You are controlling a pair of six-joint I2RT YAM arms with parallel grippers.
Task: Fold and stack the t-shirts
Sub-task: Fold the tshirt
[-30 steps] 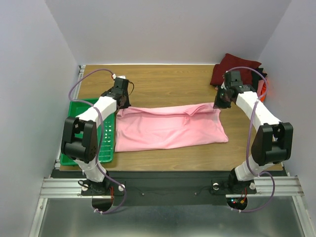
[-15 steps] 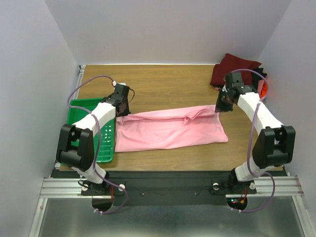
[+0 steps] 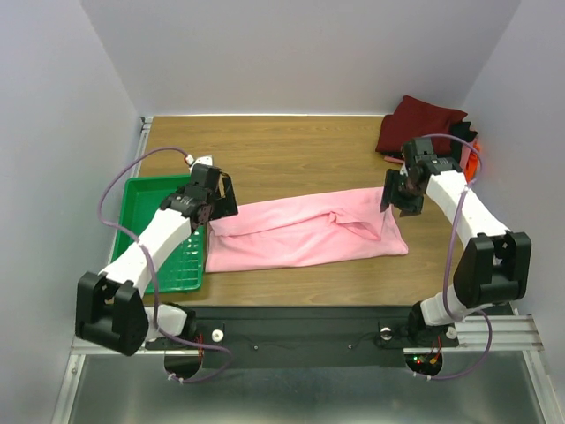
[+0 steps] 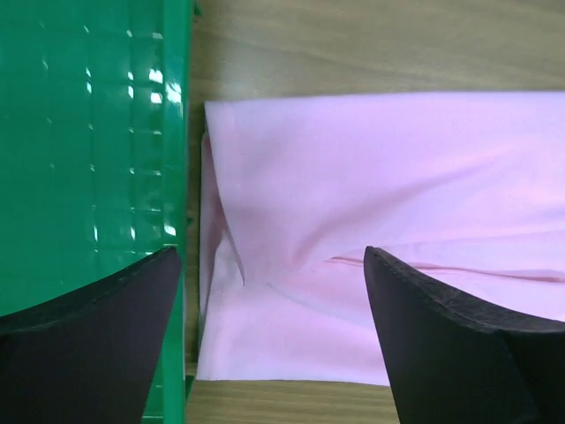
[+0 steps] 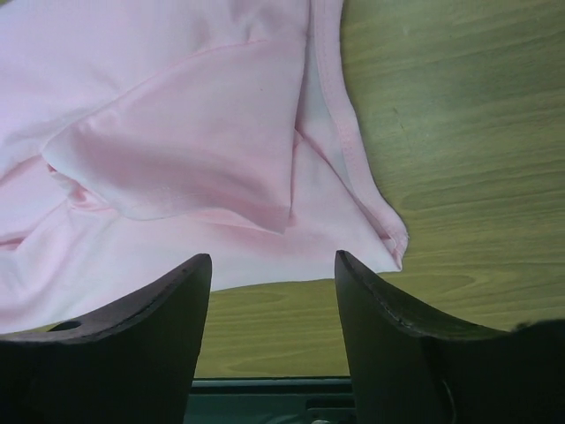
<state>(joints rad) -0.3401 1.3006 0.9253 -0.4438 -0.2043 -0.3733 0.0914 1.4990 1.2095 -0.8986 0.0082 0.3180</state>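
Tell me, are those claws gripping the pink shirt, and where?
Nothing is held. The left gripper and right gripper are both open over the pink t-shirt, with no cloth pinched.

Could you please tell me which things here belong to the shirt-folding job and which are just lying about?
Job: pink shirt, in the middle; dark red shirt, at the back right corner.
Lying about: green tray, on the left.

Tray (image 3: 141, 196) left of t-shirt (image 3: 300, 234); shirt pile (image 3: 420, 124) right-rear

No text, label, brand, number or sign can be read anywhere.
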